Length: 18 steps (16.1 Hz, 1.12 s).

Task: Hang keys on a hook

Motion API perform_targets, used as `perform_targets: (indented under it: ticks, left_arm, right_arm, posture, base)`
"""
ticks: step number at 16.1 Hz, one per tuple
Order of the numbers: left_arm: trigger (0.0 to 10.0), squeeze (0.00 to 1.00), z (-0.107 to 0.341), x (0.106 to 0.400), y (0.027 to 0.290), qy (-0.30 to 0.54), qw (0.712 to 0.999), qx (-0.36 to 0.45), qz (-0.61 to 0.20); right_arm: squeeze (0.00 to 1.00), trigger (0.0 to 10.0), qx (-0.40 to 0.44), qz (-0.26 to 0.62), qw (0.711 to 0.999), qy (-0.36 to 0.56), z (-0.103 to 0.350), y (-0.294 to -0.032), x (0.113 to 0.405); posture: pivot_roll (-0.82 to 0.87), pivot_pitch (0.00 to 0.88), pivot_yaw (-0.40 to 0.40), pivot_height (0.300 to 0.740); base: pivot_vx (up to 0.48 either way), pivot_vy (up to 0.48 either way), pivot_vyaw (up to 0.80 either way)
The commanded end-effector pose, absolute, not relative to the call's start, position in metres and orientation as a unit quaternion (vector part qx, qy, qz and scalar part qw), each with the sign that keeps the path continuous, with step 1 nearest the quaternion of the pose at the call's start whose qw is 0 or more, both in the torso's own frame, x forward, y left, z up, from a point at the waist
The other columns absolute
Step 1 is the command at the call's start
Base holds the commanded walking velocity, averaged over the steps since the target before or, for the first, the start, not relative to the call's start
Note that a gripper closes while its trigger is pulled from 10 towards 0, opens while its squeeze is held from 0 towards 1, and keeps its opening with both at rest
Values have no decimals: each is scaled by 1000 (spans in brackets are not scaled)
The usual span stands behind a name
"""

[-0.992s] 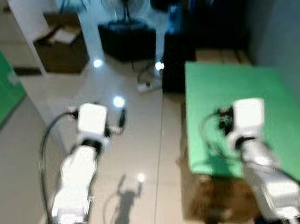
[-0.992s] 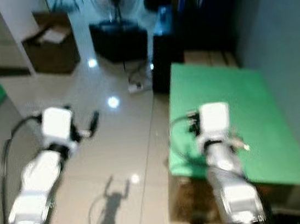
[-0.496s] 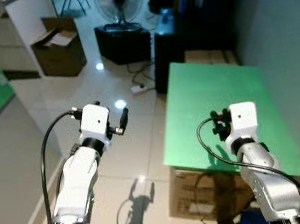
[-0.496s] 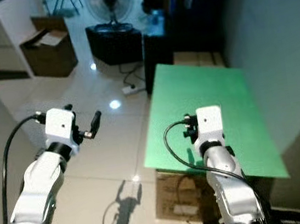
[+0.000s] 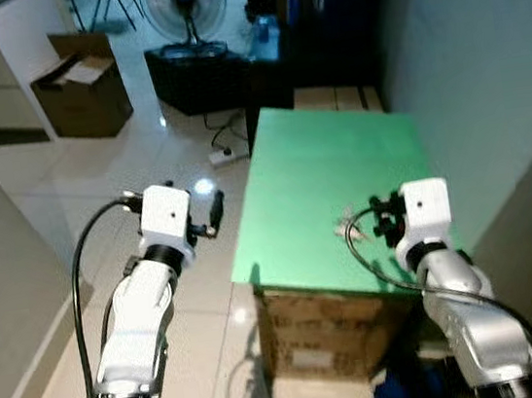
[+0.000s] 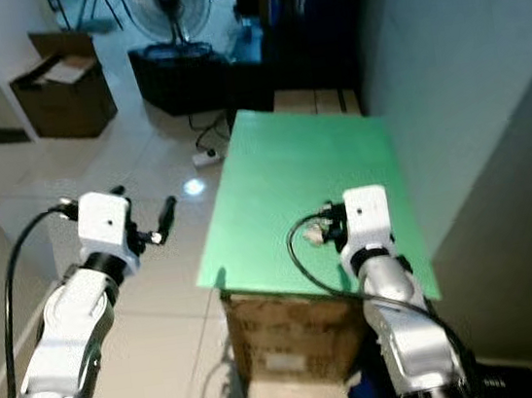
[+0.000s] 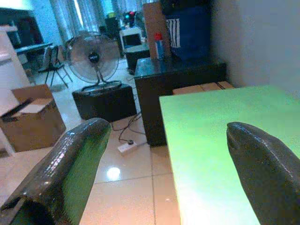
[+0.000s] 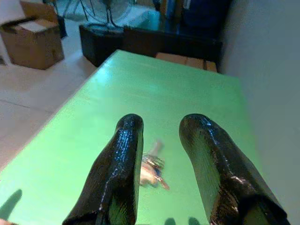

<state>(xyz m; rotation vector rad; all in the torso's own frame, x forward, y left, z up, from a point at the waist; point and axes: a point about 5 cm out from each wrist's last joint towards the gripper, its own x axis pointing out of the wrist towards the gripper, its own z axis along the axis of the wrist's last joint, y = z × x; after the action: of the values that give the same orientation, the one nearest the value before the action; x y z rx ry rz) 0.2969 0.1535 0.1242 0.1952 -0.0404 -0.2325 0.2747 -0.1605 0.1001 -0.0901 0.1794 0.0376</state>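
The right gripper (image 8: 161, 140) hovers over the green table (image 5: 334, 190), fingers parted, above the keys (image 8: 152, 168) lying there. The left gripper (image 7: 164, 159) hangs wide open beside the table. Beyond stands a fan (image 5: 176, 0).

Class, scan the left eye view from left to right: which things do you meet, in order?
Cardboard box → left gripper → keys → right gripper → grey wall.

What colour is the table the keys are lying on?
Bright green. The table shows best in the right wrist view, with the keys lying on it.
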Motion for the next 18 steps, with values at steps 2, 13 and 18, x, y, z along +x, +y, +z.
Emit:
perform_targets:
  ticks: [2, 13, 18]
  left_arm:
    - [10000, 0, 127, 296, 150, -24, 987, 98, -127]
    - [10000, 0, 123, 292, 153, -18, 987, 82, -139]
    - [10000, 0, 125, 294, 148, -21, 986, 76, -147]
  right_arm:
    - [0, 10000, -49, 14, 995, 87, 101, -164, 275]
    - [0, 10000, -49, 23, 995, 89, 98, -163, 280]
    - [0, 10000, -36, 25, 995, 88, 98, -163, 278]
  posture:
    - [-112, 0, -23, 740]
    - [-108, 0, -24, 740]
    - [-114, 0, -9, 740]
  base:
    - [0, 0, 0]
    - [148, 0, -98]
    - [295, 0, -115]
